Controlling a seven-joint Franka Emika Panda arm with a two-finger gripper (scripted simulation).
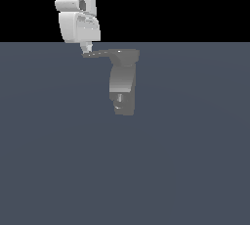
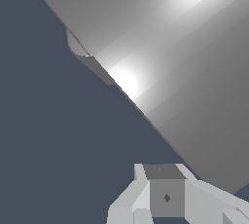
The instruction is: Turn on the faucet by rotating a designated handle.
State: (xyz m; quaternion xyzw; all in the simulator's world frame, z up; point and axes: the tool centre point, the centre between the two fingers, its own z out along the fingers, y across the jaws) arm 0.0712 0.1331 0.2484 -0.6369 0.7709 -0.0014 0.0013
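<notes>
My white, blocky gripper (image 1: pixel 86 48) is down at the pointed tip of the thin, flat, dark-grey lever handle (image 1: pixel 105 53), and from the exterior view it looks to be touching it or just beside it; I can't tell which. Nor can I tell whether the fingers are spread or closed: the exterior view shows only a small pale tip, and the wrist view shows pale finger blocks (image 2: pixel 165 196) with no readable gap.

The handle sticks out sideways toward the exterior view's left from the top of the small grey metallic faucet (image 1: pixel 122 82), whose curved, blocky body stands upright on the flat blue-grey floor (image 1: pixel 195 160). In the wrist view a broad, glossy grey surface (image 2: pixel 170 67) fills most of the picture, very near the camera.

My read: the approach is done, the turning remains. Nothing shows the handle's starting angle, so I can't say whether any rotation is done.
</notes>
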